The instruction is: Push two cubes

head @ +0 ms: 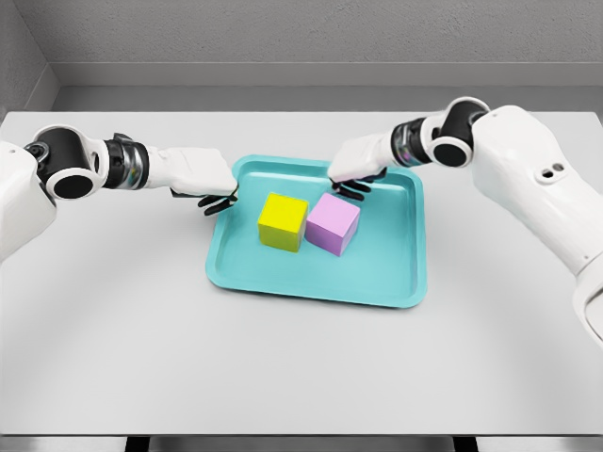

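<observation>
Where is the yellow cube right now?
In the head view, the yellow cube sits on the teal tray, left of centre, directly beside the pink cube on its right.

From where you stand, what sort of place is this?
Probably a simulated test bench, not a real room: a plain grey table against bare grey walls, holding only a teal tray with a yellow cube and a pink cube.

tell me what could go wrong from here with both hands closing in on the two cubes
1. The yellow cube and pink cube sit almost touching, so a push on one may shove or turn the other.
2. The left hand hovers at the teal tray rim and could drag the tray instead.
3. The right hand could tip the pink cube.
</observation>
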### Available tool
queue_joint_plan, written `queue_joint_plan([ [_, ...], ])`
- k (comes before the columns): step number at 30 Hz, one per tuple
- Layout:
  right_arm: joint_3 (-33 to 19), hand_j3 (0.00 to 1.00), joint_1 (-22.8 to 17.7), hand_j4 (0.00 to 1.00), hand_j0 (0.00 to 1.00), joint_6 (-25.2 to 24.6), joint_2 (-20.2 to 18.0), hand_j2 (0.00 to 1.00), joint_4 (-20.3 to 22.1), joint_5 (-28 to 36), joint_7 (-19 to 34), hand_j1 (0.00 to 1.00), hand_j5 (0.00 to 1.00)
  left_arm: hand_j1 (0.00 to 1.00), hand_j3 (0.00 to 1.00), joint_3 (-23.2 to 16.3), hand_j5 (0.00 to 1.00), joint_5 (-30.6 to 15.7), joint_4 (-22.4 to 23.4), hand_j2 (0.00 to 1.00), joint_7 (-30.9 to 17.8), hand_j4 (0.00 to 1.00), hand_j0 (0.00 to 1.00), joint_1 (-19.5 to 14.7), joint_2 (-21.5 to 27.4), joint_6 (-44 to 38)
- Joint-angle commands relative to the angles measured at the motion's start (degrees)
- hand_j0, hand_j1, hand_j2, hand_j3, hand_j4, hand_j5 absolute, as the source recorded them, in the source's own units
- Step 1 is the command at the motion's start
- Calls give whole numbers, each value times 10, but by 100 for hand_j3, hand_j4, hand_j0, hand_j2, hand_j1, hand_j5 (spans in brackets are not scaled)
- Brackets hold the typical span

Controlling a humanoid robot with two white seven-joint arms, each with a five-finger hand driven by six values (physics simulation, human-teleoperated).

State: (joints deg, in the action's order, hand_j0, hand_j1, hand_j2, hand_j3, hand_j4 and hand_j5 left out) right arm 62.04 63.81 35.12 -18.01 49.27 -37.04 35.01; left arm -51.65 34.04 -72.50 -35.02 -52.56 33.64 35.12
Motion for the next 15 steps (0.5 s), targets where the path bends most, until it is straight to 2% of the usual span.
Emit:
queue_joint_plan([
  [1,-3,0,0,0,0,-1,-6,0,-1,2,0,0,0,2,2,1,2,-2,0,2,0,2,2,0,0,-1],
  [8,6,0,-8,0,0,-1,-6,0,-4,-1,0,0,0,2,2,1,2,-2,1,2,0,2,2,0,0,-1],
  [15,23,0,-10,0,0,-1,-6,0,20,-1,0,0,0,2,2,1,2,-2,1,2,0,2,2,0,0,-1],
])
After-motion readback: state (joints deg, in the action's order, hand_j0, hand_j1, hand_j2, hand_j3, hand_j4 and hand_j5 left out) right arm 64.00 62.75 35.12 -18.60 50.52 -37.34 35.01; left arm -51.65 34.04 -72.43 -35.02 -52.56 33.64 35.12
